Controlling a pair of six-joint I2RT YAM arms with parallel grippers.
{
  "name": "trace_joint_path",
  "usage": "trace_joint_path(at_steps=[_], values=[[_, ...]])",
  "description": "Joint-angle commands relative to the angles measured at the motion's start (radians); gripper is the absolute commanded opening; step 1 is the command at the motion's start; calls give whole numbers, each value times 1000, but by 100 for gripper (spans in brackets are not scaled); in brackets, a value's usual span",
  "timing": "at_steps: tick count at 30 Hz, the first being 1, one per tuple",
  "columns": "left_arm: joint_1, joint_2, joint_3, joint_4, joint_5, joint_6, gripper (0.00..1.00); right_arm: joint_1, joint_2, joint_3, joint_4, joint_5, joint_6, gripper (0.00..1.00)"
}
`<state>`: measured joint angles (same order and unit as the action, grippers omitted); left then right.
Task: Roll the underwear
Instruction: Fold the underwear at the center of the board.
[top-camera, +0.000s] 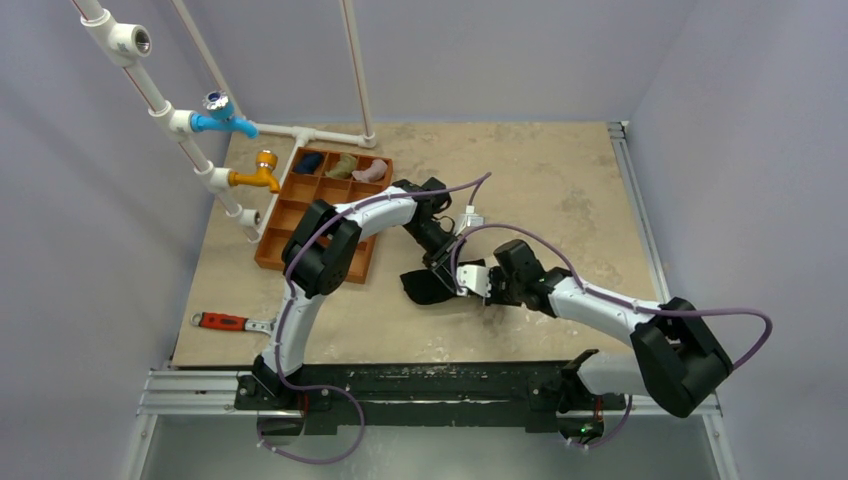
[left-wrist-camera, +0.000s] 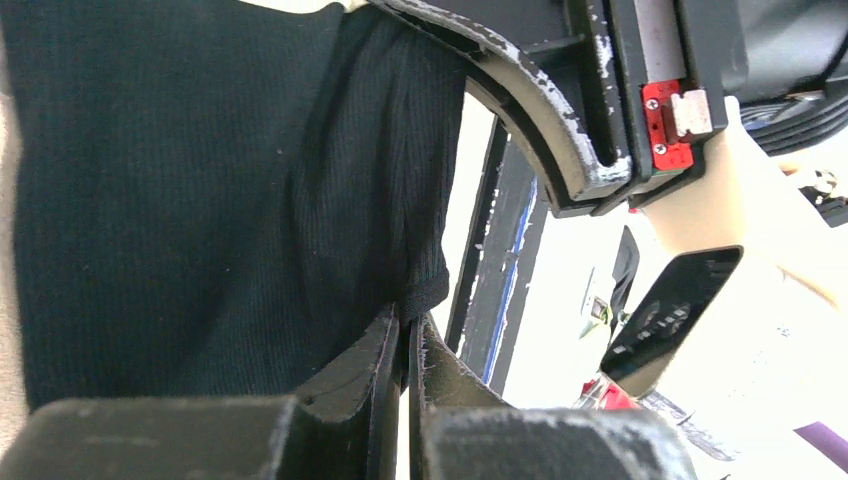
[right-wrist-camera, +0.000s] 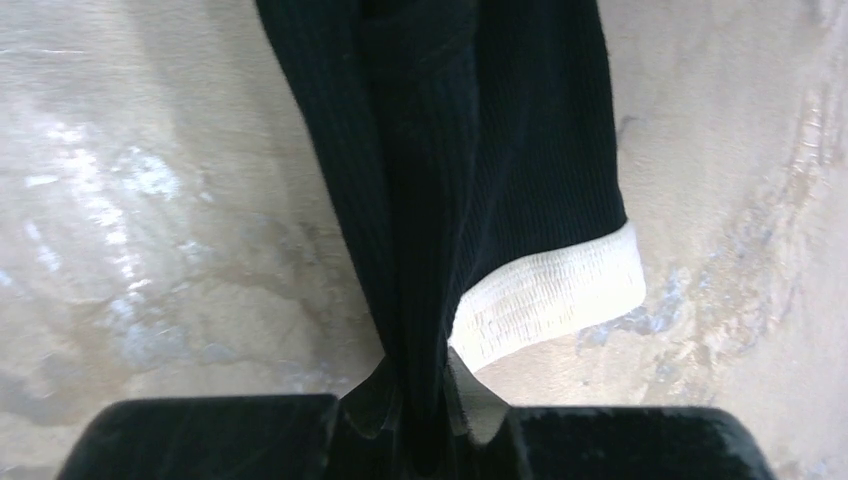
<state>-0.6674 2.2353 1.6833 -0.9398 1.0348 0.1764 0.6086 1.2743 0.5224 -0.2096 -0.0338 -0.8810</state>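
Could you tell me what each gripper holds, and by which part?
Both pinch the black underwear: left gripper on a folded edge, right gripper on bunched fabric beside its white band.

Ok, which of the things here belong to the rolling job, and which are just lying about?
In the job: the black underwear, pinched by the left hand and the right hand.

Lying about: the tray holding a blue bundle, green bundle and pink bundle; the wrench; the pipes with a blue tap and yellow tap.
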Motion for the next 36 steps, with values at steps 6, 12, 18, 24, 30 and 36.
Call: trace_joint_path(at_steps=[6, 12, 18, 24, 30, 36], values=[[5, -54, -44, -13, -31, 48, 0, -1, 28, 156, -376, -175, 55, 0], [8, -87, -75, -47, -47, 90, 0, 0, 100, 285, -586, -291, 66, 0], [17, -121, -109, -54, -53, 102, 9, -1, 204, 370, -714, -394, 51, 0], [30, -177, -174, -28, -58, 121, 41, -1, 281, 384, -721, -410, 34, 0], [43, -205, -217, 13, -5, 128, 69, -9, 334, 426, -737, -430, 16, 0], [55, -266, -333, 179, 2, 56, 77, -57, 393, 500, -800, -489, -38, 0]])
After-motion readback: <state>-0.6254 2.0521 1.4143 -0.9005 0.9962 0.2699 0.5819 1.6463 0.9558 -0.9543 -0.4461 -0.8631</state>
